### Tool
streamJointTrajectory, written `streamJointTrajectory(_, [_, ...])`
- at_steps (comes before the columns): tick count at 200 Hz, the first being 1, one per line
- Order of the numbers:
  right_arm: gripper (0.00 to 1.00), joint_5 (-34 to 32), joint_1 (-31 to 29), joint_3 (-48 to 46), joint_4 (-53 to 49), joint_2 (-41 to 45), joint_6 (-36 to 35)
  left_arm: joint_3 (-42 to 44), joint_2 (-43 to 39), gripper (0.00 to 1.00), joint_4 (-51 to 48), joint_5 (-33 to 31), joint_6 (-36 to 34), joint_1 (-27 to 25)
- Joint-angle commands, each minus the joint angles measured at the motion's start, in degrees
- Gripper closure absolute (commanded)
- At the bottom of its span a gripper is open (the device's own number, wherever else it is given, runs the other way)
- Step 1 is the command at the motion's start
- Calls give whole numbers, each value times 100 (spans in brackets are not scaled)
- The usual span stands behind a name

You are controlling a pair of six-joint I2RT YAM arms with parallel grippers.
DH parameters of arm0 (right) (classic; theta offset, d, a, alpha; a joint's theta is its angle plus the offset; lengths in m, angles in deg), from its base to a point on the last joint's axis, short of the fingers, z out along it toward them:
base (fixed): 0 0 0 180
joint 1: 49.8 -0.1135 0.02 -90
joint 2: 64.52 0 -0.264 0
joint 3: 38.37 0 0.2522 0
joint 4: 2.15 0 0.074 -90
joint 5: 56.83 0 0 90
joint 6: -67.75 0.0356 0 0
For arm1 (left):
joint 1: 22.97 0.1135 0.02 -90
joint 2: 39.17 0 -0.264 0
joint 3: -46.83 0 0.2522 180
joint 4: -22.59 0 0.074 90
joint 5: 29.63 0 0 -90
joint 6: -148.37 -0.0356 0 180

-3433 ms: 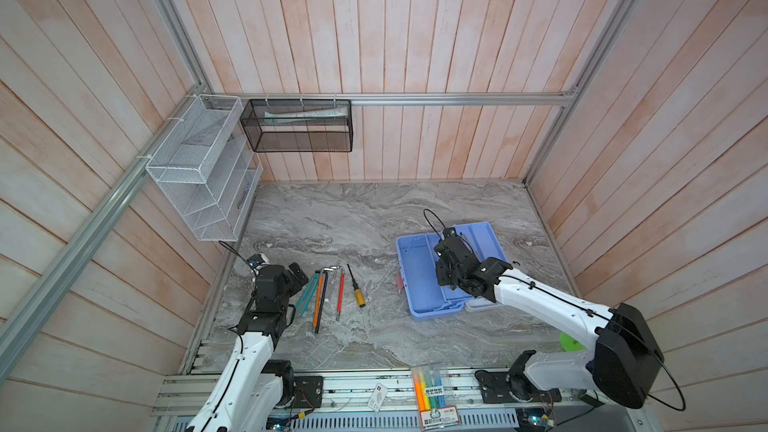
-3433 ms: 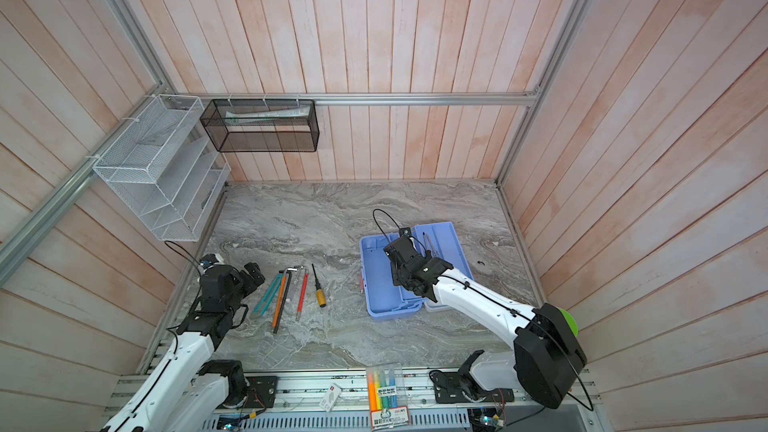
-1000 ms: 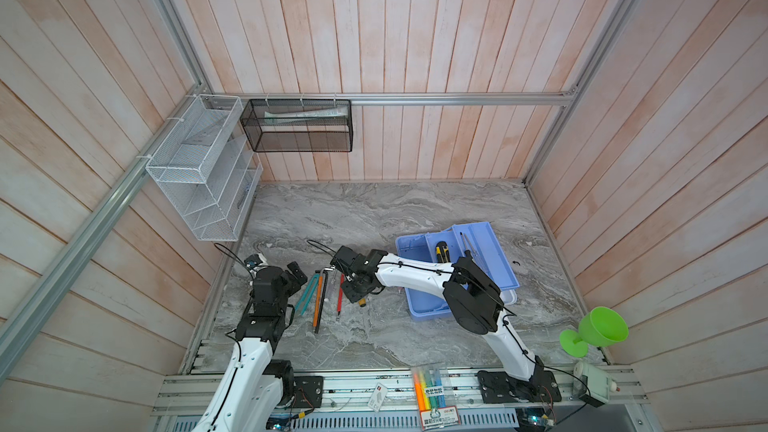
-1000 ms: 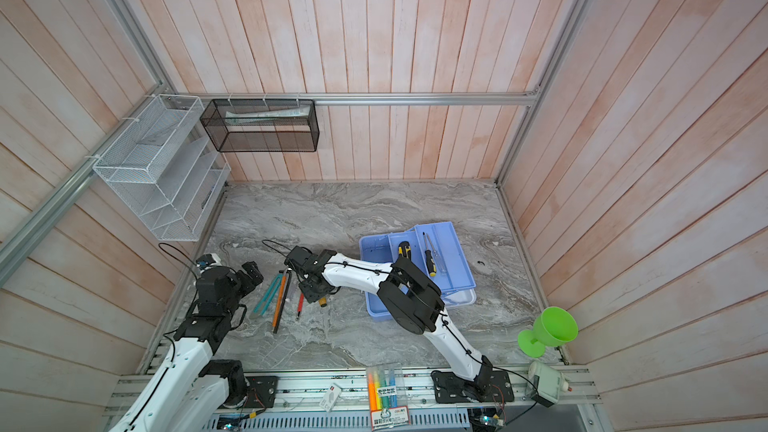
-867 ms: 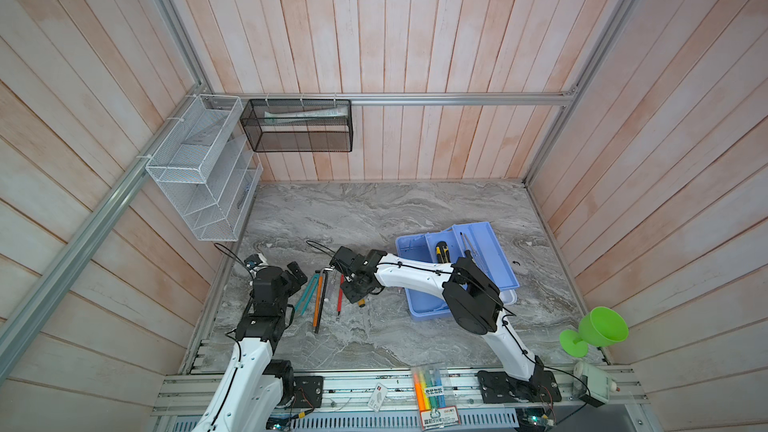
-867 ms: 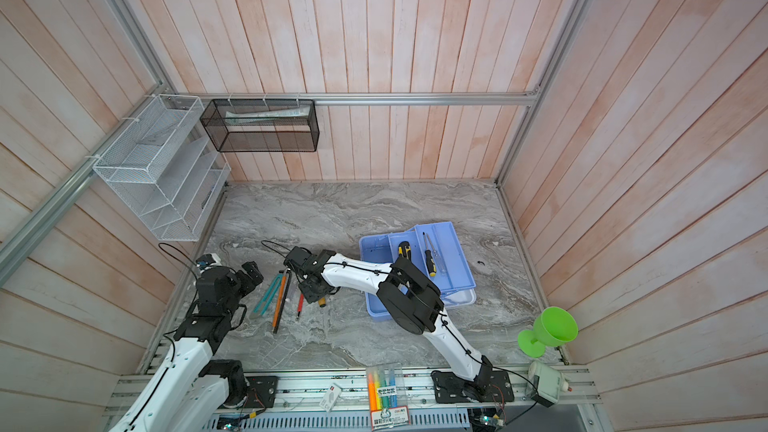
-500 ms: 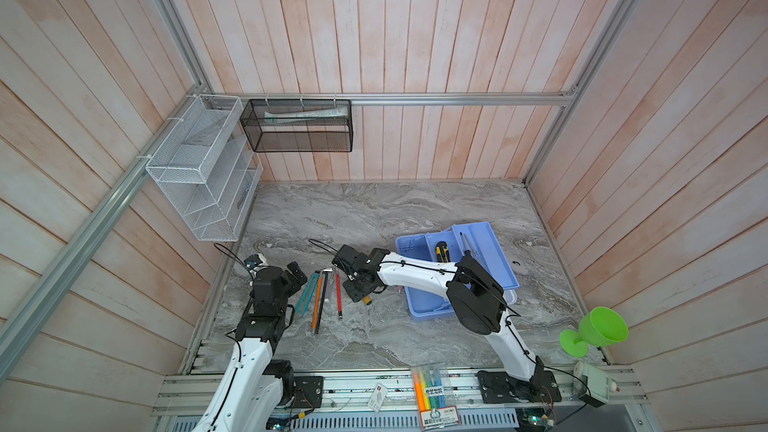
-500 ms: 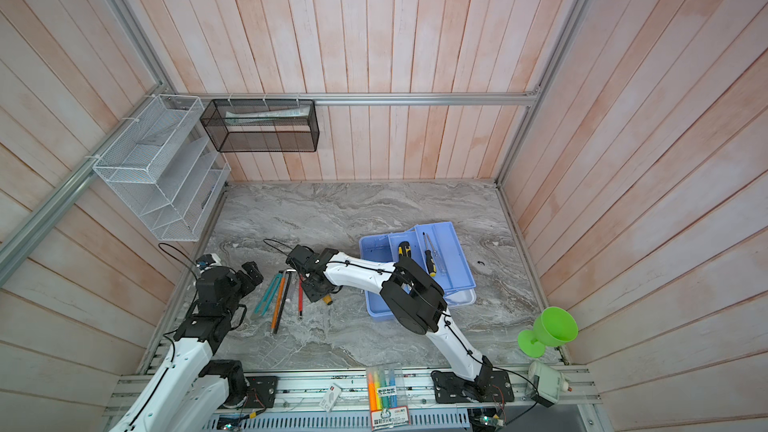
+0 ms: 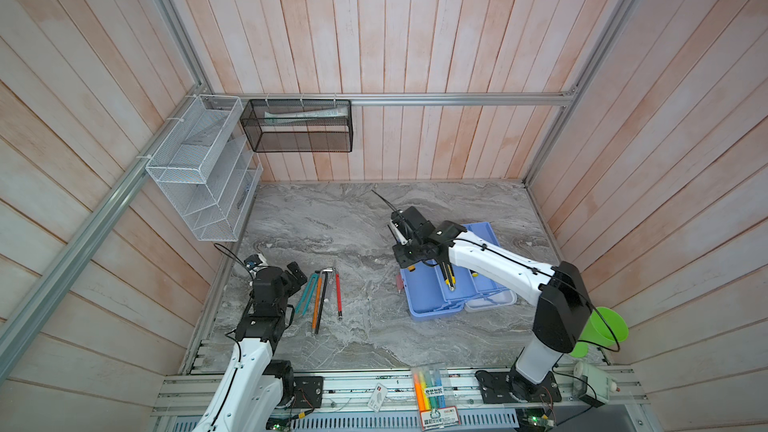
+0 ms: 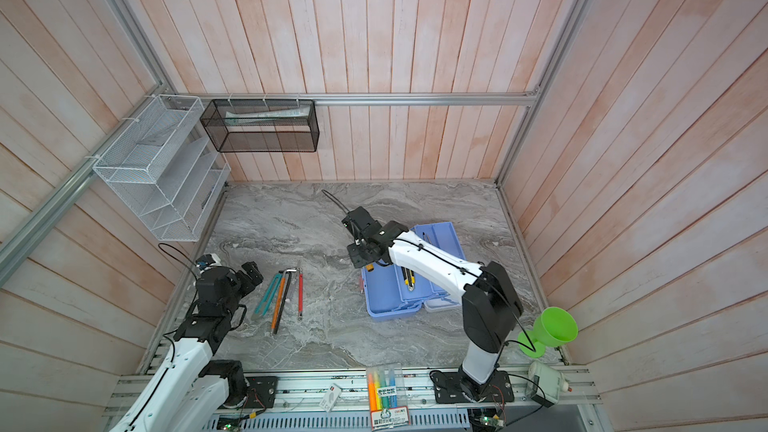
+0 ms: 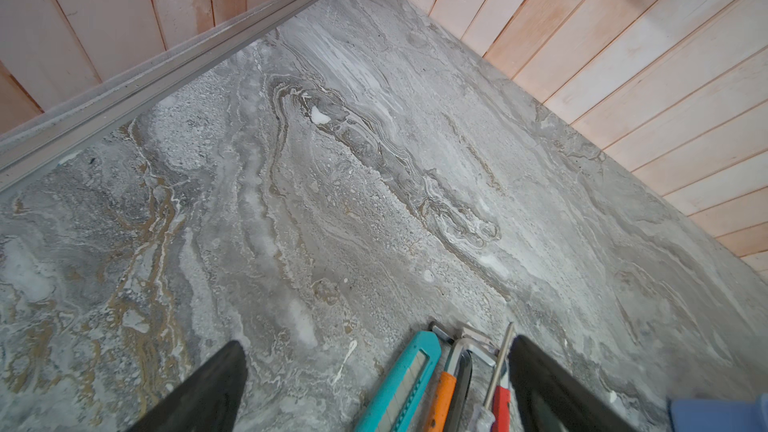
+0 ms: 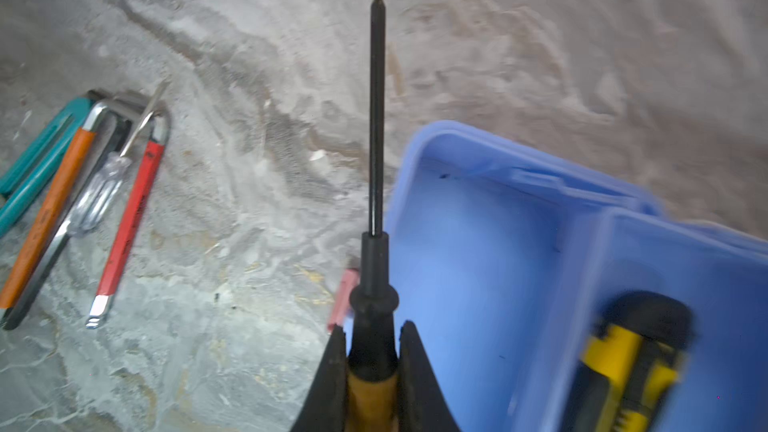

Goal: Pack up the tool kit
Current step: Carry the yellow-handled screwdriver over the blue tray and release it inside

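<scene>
Wood-panelled walls are seen around a grey marbled tabletop (image 9: 332, 218). On its right half the tool kit (image 9: 428, 301) is set open, its light blue base and trays exposed, with a yellow-black knife (image 12: 623, 363) laid in a tray. The right gripper (image 12: 372, 338) is seen above the base's far left corner, jaws clamped on a yellow-handled screwdriver (image 12: 376, 118). The left gripper (image 11: 376, 342) is seen low, jaws wide apart, just beside the row of loose tools (image 9: 318, 301) laid on the tabletop
</scene>
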Motion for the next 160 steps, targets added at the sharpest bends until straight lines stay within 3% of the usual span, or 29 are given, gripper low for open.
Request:
streamJointTrajectory(1, [100, -432, 587, -217, -347, 503, -362, 77, -4, 0, -31, -40, 18, 40])
streamJointTrajectory(71, [100, -1070, 2507, -548, -1001, 1133, -740, 68, 39, 0, -24, -53, 20, 40])
streamJointTrajectory(126, [100, -1177, 2917, -1156, -748, 1247, -712, 14, 217, 0, 17, -8, 1, 35])
streamJointTrajectory(160, [100, -886, 2969, -1360, -571, 1117, -620, 9, 214, 0, 13, -7, 1, 38])
